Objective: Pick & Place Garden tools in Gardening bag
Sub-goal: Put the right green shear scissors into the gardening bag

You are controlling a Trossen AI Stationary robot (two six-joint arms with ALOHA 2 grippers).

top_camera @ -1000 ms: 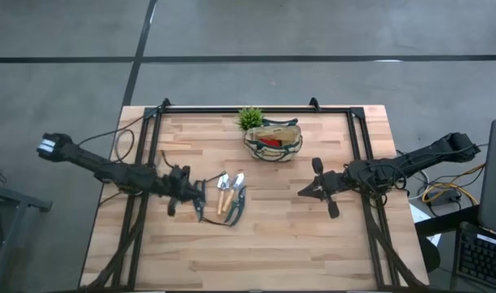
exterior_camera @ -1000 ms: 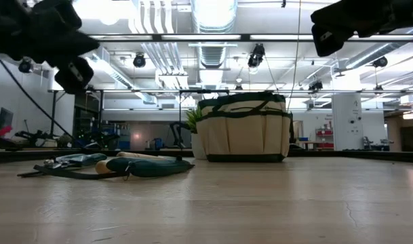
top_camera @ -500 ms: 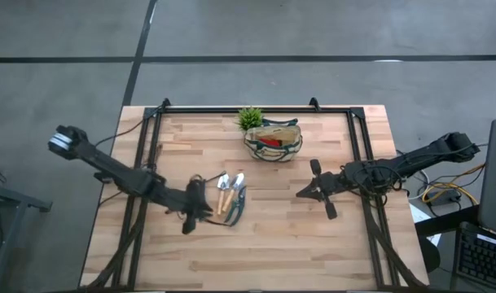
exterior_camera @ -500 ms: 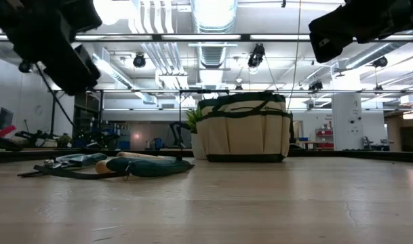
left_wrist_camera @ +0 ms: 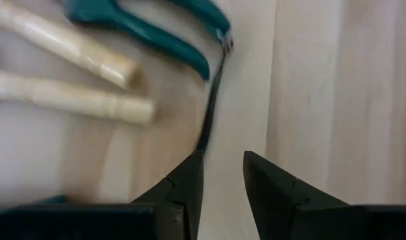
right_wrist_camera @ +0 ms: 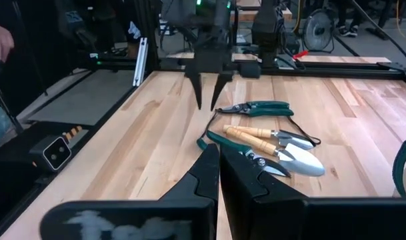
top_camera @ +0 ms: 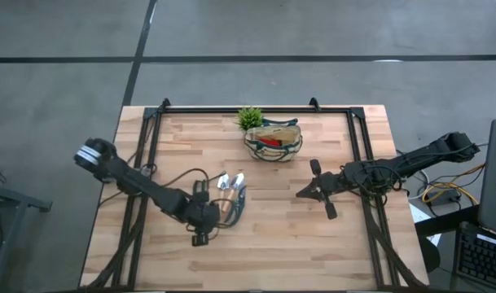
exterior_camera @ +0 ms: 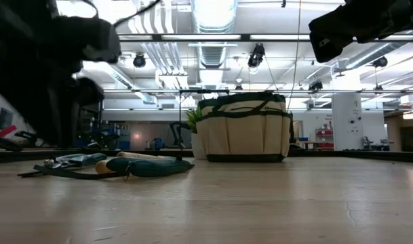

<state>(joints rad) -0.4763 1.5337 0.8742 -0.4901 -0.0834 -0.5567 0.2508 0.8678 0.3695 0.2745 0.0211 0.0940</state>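
Tools lie in a little pile on the wooden desk, a bit left of the middle. Two small diggers with pale wooden handles lie side by side, with their silver heads pointing to the far edge. Green-handled shears lie just beside them on the right, and a second pair of green shears shows in the right wrist view, on the side of the pile nearest the left arm.

Left hand hangs low over the desk, just beside the near-left end of the pile. Its two dark fingers are a little way apart, a narrow gap, with nothing between them. They point down at the desk, close to the ends of the wooden handles and a thin black strap from the shears.

Right hand hovers over the right side of the desk, well apart from the tools. Its fingers look pressed together, and it holds nothing.

Gardening bag stands near the far edge of the desk, about in the middle. It is tan with dark green trim, and something red sits inside it. A small green plant stands touching the bag on its far-left side
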